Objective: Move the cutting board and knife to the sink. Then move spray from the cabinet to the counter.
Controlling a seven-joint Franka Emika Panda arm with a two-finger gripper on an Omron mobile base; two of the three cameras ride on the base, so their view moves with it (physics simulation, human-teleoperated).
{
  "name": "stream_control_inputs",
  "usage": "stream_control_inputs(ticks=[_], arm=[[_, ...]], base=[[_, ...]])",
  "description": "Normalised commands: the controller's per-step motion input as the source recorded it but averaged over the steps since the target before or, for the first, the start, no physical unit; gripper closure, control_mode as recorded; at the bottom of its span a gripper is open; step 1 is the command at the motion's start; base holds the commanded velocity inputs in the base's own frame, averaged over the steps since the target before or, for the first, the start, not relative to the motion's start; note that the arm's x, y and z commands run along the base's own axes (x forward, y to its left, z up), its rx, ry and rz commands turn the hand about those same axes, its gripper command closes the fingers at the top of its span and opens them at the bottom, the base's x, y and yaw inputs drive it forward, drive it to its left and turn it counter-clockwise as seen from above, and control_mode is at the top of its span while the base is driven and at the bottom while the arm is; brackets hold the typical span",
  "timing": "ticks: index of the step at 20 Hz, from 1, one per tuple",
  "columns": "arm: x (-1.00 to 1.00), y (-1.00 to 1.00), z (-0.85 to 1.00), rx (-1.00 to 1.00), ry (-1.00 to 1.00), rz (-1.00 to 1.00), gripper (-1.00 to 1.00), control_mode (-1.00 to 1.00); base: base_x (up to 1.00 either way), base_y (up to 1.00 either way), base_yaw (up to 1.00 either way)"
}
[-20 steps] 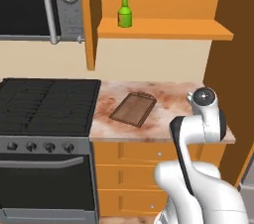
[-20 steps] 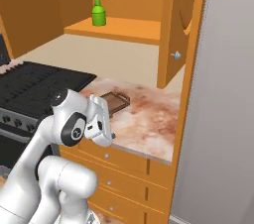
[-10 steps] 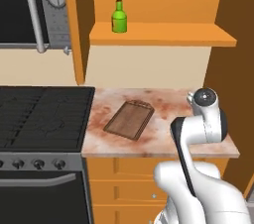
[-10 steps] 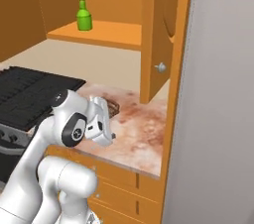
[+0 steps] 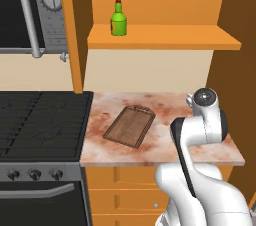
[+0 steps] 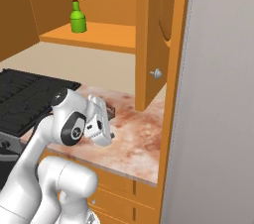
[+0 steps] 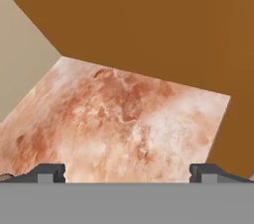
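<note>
I have the pinkish-brown marbled stone desk (image 5: 165, 145) under the arm, with the orange wooden wall cabinet (image 5: 165, 37) open above it. The flat brown wooden cutting board (image 5: 129, 126) lies on the desk near the stove, untouched; I judge the first step not yet begun. I cannot make out the knife. The small green spray bottle (image 5: 118, 19) stands on the cabinet shelf. My tool (image 7: 127, 171) hangs empty, tips wide apart, over bare stone. Next I need to swing it over the board.

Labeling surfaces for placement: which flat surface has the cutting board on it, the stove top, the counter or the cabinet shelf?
The counter, the pinkish marbled top right of the black stove top. The cutting board lies flat on it; the cabinet shelf carries the green spray.
</note>
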Motion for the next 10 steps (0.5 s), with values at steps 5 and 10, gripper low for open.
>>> stream_control_inputs(ticks=[5, 10], arm=[[0.00, 0.65, 0.00, 0.00, 0.21, 0.31, -1.00, -1.00], [0.08, 0.75, 0.00, 0.00, 0.30, 0.23, -1.00, -1.00]], base=[[0.00, 0.00, 0.00], [0.00, 0.00, 0.00]])
